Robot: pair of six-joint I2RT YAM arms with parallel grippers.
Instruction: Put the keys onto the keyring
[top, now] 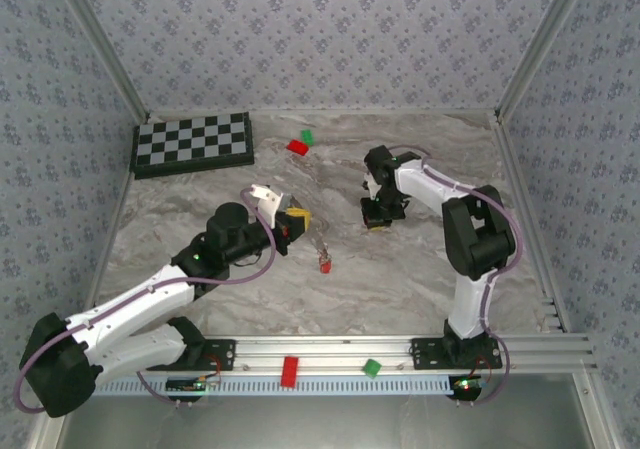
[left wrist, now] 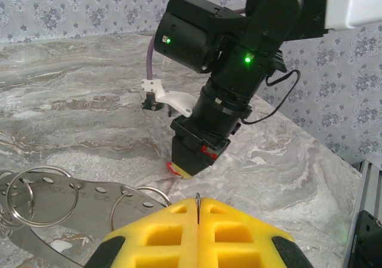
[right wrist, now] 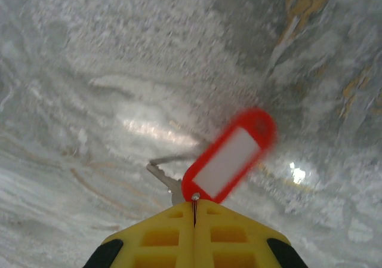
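My left gripper (top: 297,216) (left wrist: 197,205) is shut on a thin wire ring that stands up between its yellow pads. This ring belongs to the keyring (left wrist: 65,205), a dull grey band carrying several silvery rings, which lies low left in the left wrist view. My right gripper (top: 377,224) (right wrist: 194,207) is shut on a key (right wrist: 230,154) with a red head and white label. It pinches the small metal loop at the head's end, and the silver blade (right wrist: 164,177) points left, just over the table. Another red key (top: 325,262) hangs from the keyring between the arms.
A checkerboard (top: 193,144) lies at the back left. A red block (top: 297,147) and a green block (top: 307,137) sit at the back centre. Another red block (top: 290,369) and green block (top: 371,368) rest on the front rail. Patterned walls enclose the marbled table (top: 420,279).
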